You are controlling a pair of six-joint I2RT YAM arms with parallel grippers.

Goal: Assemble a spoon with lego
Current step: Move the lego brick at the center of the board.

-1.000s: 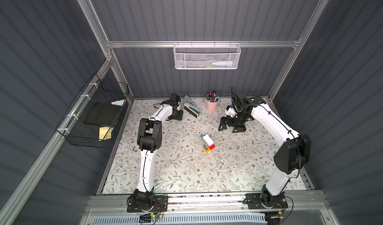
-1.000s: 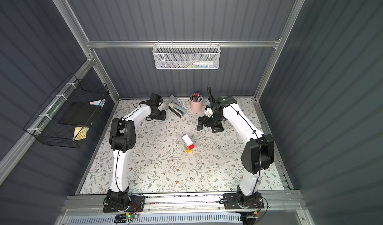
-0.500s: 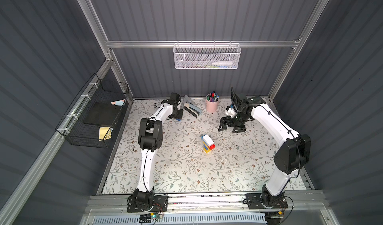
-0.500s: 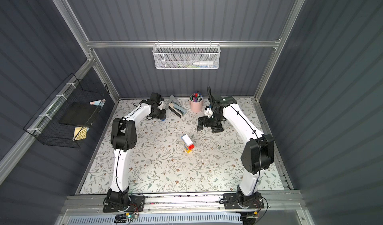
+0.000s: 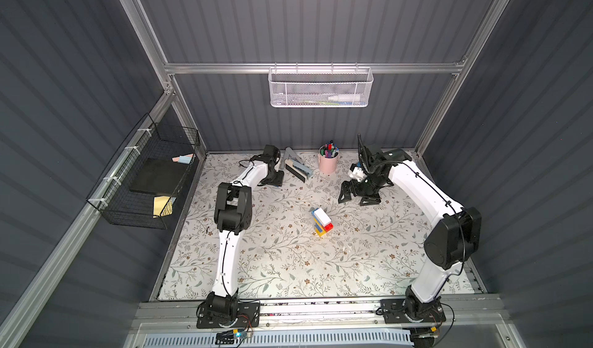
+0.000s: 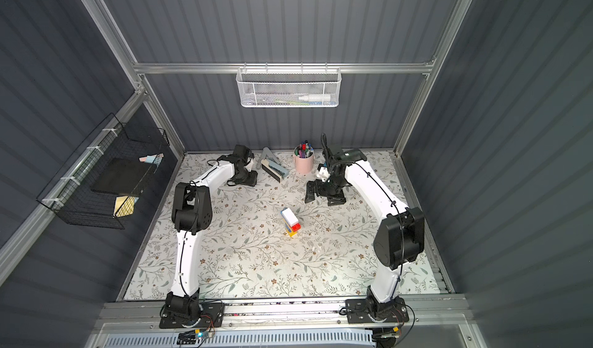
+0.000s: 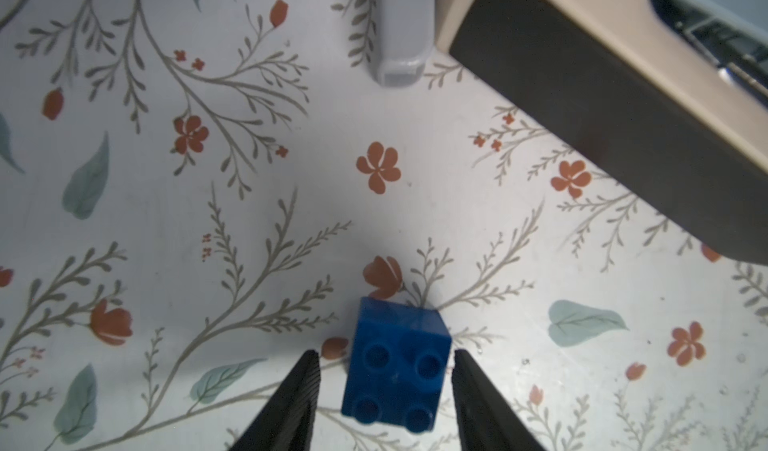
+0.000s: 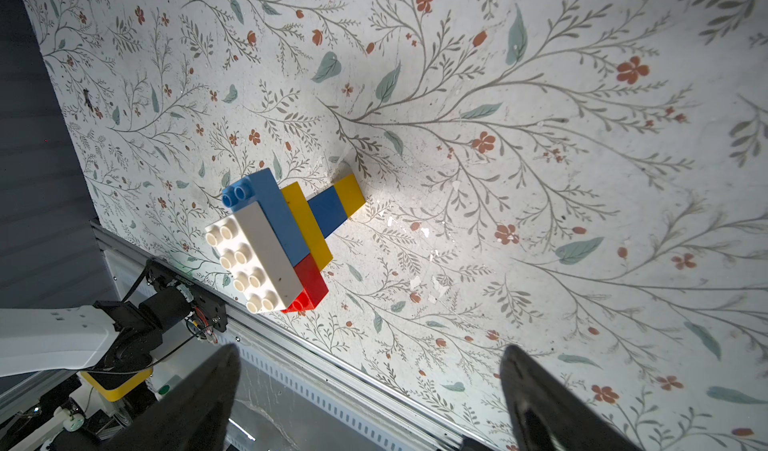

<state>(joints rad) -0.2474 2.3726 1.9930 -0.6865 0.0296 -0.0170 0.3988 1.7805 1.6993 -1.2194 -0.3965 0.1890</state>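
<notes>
Since the dark blue brick sits far left beside the stapler, the left gripper straddles it, jaws parted, likely to fetch it; the spoon lies mid-table; the right gripper hangs spread, empty.

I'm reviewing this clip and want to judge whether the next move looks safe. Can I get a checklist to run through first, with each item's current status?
1. The dark blue square studded plastic brick sits between the left gripper fingers: ok.
2. Both fingers touch the brick: not ok, a gap shows on one side.
3. The brick's studs face the wrist camera: ok.
4. The beige and black stapler lies apart from the brick: ok.
5. The right gripper is open and empty: ok.
6. The joined multicoloured brick spoon lies untouched on the floral mat: ok.
</notes>
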